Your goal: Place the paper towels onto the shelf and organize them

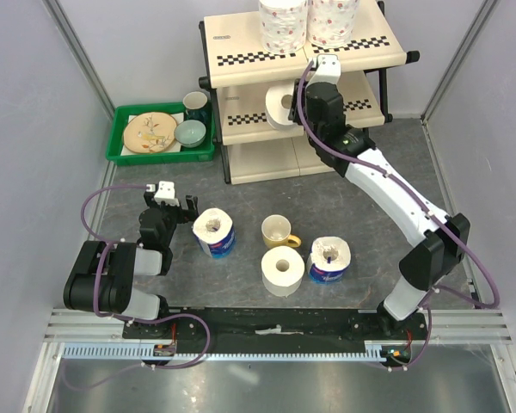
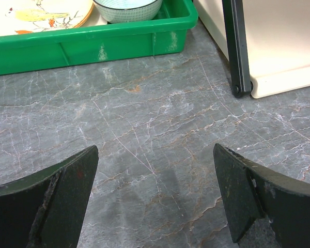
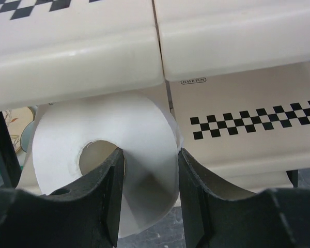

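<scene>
Checking the top view first: the right pincer (image 1: 299, 101) is out at the shelf (image 1: 241, 39), gripping a plain roll (image 1: 281, 106) at the front edge of the middle tier. 2 patterned rolls (image 1: 283, 24) stand upright on the top tier. 3 more wait on the worktop (image 1: 138, 215): a blue-wrapped roll (image 1: 214, 232) just beside the left pincer (image 1: 170, 211), a second plain roll (image 1: 283, 268) and a second blue-wrapped roll (image 1: 330, 260), both near the yellow mug (image 1: 278, 231). Left wrist view: pincer fingers (image 2: 57, 191) wide apart with nothing between them, only bare worktop, the green tray (image 2: 93, 41) ahead and a shelf leg (image 2: 236, 46) to the right. Right wrist view: the pincer (image 3: 151, 160) pinches the roll wall (image 3: 103, 129), 1 finger inside the core and 1 outside, with the roll lying on its side under the top tier lip (image 3: 72, 67). I can't tell if it is bearing on the middle tier (image 3: 237, 119) yet. Risks, as I see them: letting go this near the edge lets a roll on its side run off the front. The finger in the core could also drag it back out on retract, and lifting could knock the top lip and the 2 rolls above.
</scene>
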You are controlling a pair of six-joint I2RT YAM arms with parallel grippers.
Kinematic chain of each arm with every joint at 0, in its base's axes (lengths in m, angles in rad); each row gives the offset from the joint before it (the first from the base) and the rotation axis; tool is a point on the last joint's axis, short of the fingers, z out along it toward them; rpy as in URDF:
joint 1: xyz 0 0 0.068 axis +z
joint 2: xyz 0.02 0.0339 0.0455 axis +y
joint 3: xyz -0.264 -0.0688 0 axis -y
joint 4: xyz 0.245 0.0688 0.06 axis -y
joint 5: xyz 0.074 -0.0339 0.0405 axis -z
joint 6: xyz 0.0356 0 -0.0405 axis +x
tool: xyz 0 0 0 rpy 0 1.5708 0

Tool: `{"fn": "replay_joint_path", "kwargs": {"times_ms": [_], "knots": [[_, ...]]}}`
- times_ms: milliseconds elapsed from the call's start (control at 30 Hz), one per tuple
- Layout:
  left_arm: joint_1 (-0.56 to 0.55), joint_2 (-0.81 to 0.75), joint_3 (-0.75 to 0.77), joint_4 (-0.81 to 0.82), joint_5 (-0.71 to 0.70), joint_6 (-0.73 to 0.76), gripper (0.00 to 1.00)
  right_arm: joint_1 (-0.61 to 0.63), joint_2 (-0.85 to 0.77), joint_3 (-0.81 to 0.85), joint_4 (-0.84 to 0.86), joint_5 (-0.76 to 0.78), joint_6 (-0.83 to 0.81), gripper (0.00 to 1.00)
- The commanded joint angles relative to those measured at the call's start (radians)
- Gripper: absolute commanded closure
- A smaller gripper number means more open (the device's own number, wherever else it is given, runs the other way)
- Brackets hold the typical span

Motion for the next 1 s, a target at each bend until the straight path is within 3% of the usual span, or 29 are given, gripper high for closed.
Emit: {"fn": "replay_joint_path", "kwargs": {"times_ms": [0, 767, 833, 967], "knots": [[0.001, -0.006, 0.012, 0.036, 0.012, 0.022, 0.00, -0.031, 0.025, 0.067, 0.140, -0.051, 0.002, 0.64], [0.001, -0.006, 0.012, 0.036, 0.012, 0.022, 0.00, -0.069, 0.090, 0.071, 0.200, -0.141, 0.033, 0.60], [0.001, -0.006, 0.012, 0.036, 0.012, 0.022, 0.00, -0.071, 0.090, 0.068, 0.200, -0.140, 0.032, 0.58], [0.001, -0.008, 0.012, 0.036, 0.010, 0.020, 0.00, -0.072, 0.090, 0.062, 0.201, -0.152, 0.030, 0.34]]}}
